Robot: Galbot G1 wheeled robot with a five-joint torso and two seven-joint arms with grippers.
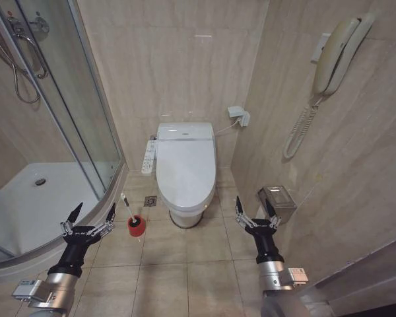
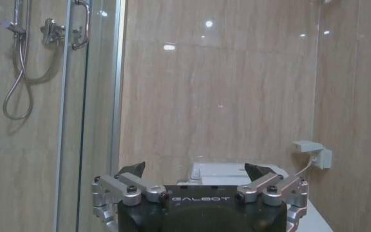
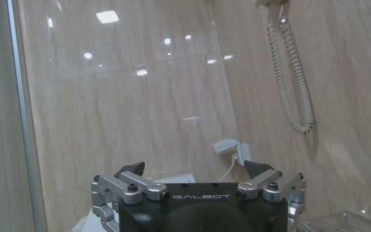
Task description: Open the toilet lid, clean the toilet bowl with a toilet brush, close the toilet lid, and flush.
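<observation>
The toilet lid [image 1: 186, 164] is a glossy white oval lying shut over the toilet bowl, which is hidden beneath it. The toilet brush [image 1: 129, 209] stands tilted in its red cup [image 1: 136, 226] on the floor to the left of the toilet. My left gripper [image 1: 92, 216] is open and empty, just left of the brush cup and apart from it. Near the wall, right of the toilet, my right gripper [image 1: 257, 211] hangs open and empty. In the left wrist view the left gripper [image 2: 195, 170] points at the toilet's back part [image 2: 219, 173]. The right gripper [image 3: 195, 168] faces the tiled wall.
A glass shower cabin [image 1: 46, 112] with a white tray [image 1: 33, 205] fills the left. A control panel [image 1: 148, 157] sits on the toilet's left side. On the right wall hang a phone [image 1: 336, 53] and a metal box [image 1: 277, 200]. A wall socket [image 1: 239, 115] is behind the toilet.
</observation>
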